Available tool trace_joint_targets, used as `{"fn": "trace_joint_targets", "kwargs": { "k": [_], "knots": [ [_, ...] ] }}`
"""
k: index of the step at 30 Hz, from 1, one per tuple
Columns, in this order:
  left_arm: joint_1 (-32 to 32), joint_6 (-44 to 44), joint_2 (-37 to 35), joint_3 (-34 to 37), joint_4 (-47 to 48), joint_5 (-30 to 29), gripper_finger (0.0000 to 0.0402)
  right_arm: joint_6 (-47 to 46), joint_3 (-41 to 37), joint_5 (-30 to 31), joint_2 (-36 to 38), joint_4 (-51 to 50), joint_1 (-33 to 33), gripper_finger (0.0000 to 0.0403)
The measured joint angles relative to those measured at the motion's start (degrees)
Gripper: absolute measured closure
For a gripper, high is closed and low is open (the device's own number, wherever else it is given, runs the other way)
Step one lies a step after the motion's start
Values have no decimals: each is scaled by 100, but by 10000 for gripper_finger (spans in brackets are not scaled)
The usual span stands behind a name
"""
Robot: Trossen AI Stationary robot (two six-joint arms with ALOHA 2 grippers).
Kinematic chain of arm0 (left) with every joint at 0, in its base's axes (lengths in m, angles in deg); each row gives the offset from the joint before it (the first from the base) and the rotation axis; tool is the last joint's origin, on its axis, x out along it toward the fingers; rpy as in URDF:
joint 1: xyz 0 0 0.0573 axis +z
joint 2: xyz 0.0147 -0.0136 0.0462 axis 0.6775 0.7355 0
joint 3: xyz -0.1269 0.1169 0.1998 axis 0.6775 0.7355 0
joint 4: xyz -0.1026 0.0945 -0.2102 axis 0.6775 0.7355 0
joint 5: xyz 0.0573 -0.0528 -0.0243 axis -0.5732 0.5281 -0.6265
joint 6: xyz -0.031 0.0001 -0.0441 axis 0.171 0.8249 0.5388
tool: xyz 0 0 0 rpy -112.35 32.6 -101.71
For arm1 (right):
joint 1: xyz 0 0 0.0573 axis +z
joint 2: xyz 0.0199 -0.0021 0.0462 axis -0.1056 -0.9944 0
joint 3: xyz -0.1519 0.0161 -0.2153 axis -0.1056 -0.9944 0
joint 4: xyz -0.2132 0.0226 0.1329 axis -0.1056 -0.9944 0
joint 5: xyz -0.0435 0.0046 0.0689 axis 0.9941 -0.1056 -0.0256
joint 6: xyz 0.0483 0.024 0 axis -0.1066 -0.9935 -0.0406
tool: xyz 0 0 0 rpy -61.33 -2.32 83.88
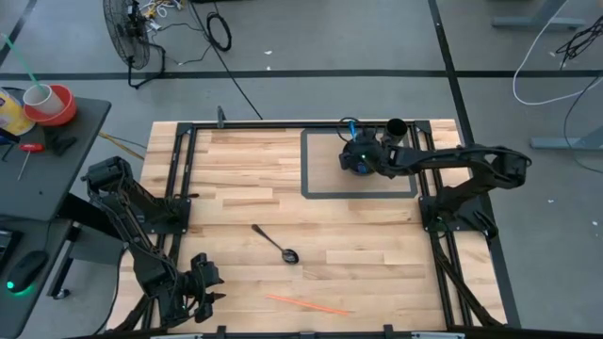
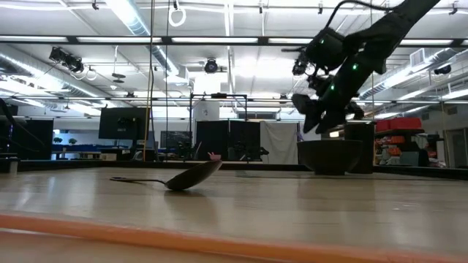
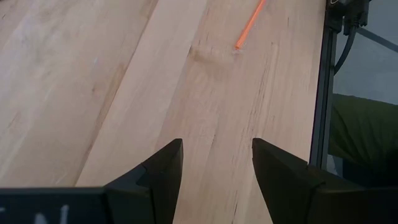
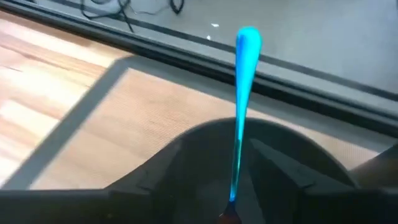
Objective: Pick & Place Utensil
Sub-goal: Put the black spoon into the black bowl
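A blue utensil [image 4: 241, 93] stands tilted in a dark bowl [image 4: 205, 143], its lower end inside and its handle end [image 1: 350, 124] sticking up past the rim. The bowl [image 2: 329, 156] sits inside a taped rectangle [image 1: 307, 165] at the table's far right. My right gripper [image 4: 216, 150] hangs open just above the bowl [image 1: 349, 168], one finger on either side of the handle, with a gap showing on both sides. A black spoon [image 1: 275, 243] lies mid-table, bowl end toward the near edge. My left gripper [image 3: 216, 163] waits open at the near left corner [image 1: 203, 287].
A thin orange stick [image 1: 306, 303] lies near the table's front edge, right of my left gripper; its end shows in the left wrist view [image 3: 249, 22]. Dark frame rails [image 1: 179, 169] run along the table's left and right sides. Bare wood lies between spoon and rectangle.
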Motion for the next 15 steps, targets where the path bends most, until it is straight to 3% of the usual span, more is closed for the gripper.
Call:
{"fn": "trace_joint_targets", "kwargs": {
  "k": [8,15],
  "knots": [
    [0,0,1,0,1,-1,204,641,274,152,704,-233,984,209],
    [0,1,1,0,-1,-1,204,881,1650,508,180,-967,2463,209]
  ]
}}
